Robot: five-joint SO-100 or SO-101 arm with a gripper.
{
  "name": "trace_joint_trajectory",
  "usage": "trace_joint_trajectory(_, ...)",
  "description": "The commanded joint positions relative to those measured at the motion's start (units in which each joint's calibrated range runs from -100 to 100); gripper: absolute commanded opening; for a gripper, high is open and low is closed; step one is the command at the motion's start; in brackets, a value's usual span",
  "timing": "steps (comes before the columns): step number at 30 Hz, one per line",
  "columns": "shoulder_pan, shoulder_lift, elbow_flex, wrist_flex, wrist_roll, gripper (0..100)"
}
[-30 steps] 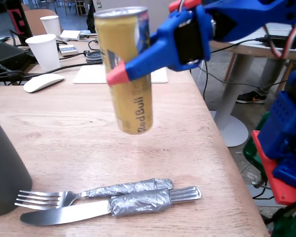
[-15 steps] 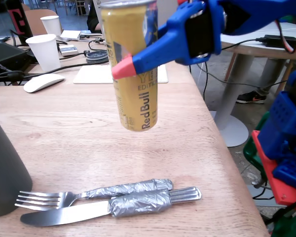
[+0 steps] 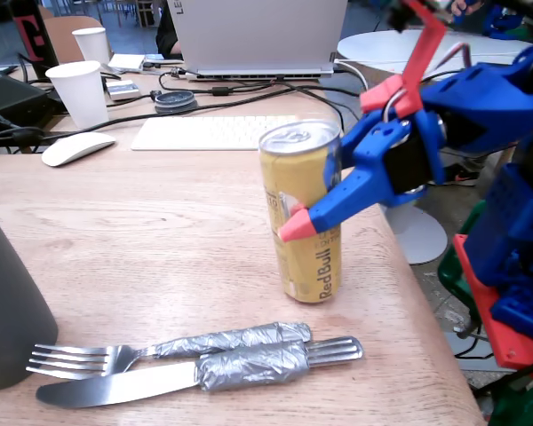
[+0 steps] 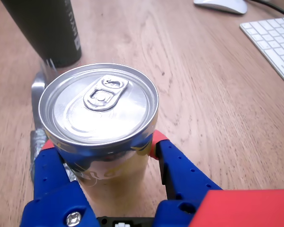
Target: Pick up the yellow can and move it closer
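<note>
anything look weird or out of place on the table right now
Yes: the fork and knife near the table's front edge have handles wrapped in crinkled silver foil or tape. The yellow can stands upright, unopened and undented between the gripper fingers. Nothing is spilled.

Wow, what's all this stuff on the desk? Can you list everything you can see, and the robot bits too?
yellow can: one, gold with silver top, upright mid-table
fork: one, silver, foil-wrapped handle, front edge
knife: one, silver, foil-wrapped, beside fork
dark bottle: one, front left in fixed view
paper cups: two, white, back left
mouse: one, white
keyboard: one, white
laptop: one, grey, back
gripper: one, blue with red tips, either side of can
</note>
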Motion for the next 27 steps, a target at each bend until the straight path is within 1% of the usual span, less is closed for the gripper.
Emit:
trace_joint_trajectory(1,0.3,-5.8,0.6,0.4,-2.6,26)
trace_joint_trajectory(5,0.3,-8.2,-0.4,13.9,-3.7,26)
trace_joint_trajectory(9,0.3,-8.1,-3.5,18.2,-3.7,26)
trace_joint_trajectory(12,0.3,-8.1,-2.4,18.4,-3.7,26)
trace_joint_trajectory(15,0.3,-8.0,2.6,18.4,-3.2,26)
trace_joint_trajectory(17,0.3,-8.0,2.3,18.2,-3.2,26)
trace_joint_trajectory(19,0.3,-8.1,-0.4,17.2,-3.1,26)
trace_joint_trajectory(22,-0.2,-8.2,-11.2,18.4,-3.0,26)
trace_joint_trajectory(24,0.5,-8.1,-13.6,18.4,-2.6,26)
trace_joint_trajectory(27,0.5,-8.1,-17.1,18.5,0.7,26)
